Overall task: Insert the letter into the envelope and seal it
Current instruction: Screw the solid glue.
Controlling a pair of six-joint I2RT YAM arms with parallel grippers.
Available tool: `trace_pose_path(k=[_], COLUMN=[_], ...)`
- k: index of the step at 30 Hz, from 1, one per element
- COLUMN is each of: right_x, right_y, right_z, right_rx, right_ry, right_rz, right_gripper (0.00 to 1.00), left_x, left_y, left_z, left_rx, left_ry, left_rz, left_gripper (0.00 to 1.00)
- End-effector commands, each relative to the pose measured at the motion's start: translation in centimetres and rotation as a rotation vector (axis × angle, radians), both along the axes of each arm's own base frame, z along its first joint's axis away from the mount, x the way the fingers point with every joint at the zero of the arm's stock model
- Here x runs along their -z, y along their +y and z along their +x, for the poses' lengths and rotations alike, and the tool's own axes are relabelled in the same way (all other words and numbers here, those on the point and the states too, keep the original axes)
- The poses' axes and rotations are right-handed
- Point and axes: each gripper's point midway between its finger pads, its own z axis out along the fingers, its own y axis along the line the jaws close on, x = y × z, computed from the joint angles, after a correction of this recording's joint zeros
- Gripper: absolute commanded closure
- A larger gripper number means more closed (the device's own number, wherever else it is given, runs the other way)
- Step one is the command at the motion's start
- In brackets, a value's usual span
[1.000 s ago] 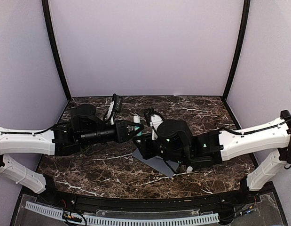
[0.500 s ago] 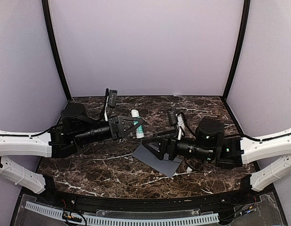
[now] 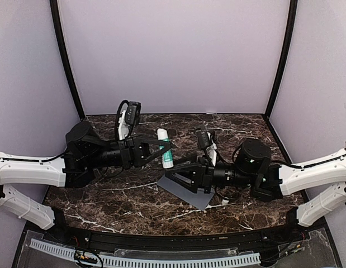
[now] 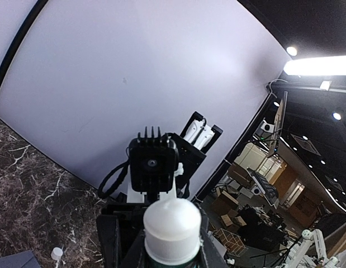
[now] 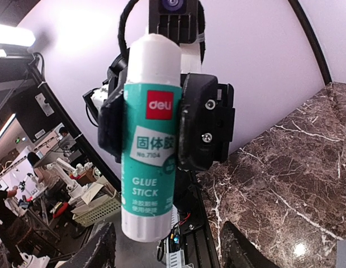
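Observation:
The grey envelope (image 3: 190, 191) lies flat on the marble table, mid-front; one corner of it shows in the left wrist view (image 4: 15, 261). The letter is out of view. My left gripper (image 3: 161, 149) is shut on a white-and-teal glue stick (image 3: 165, 148), held above the table with its white end at the bottom middle of the left wrist view (image 4: 173, 222). The right wrist view shows the stick (image 5: 150, 139) upright between the left fingers (image 5: 205, 120). My right gripper (image 3: 173, 174) hovers open over the envelope's left end, facing the stick, its jaws (image 5: 173, 251) apart with nothing between them.
A small white cap-like piece (image 3: 224, 199) lies on the table right of the envelope, also seen in the left wrist view (image 4: 57, 254). Lilac walls close in the back and sides. The table's black front rail (image 3: 173, 241) runs along the near edge.
My right gripper let go near the left gripper, opened and drew back to the right, then edged left again. The left arm pulled back slightly, still holding the glue stick.

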Motion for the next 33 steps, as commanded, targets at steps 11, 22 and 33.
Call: trace_pose_path(k=[11,22,33], right_x=[-3.7,-3.7,0.0], right_y=[0.7,0.7,0.5], right_z=[-1.1,-1.0,3.8], right_rx=[-0.087,-0.084,0.194], right_ry=[-0.055,-0.056,-0.010], right_rz=[0.107,0.110,-0.132], right_gripper=[0.52,0.82,0.88], left_x=[-1.3,-1.2,1.6], left_y=[0.2,-0.1,-0.6], left_z=[-1.6,-1.5,1.4], left_rx=[0.089,0.085,-0.098], left_ry=[-0.063,-0.063,-0.069], left_rz=[-0.051,-0.035,0.152], left_gripper=[1.00,1.00,1.00])
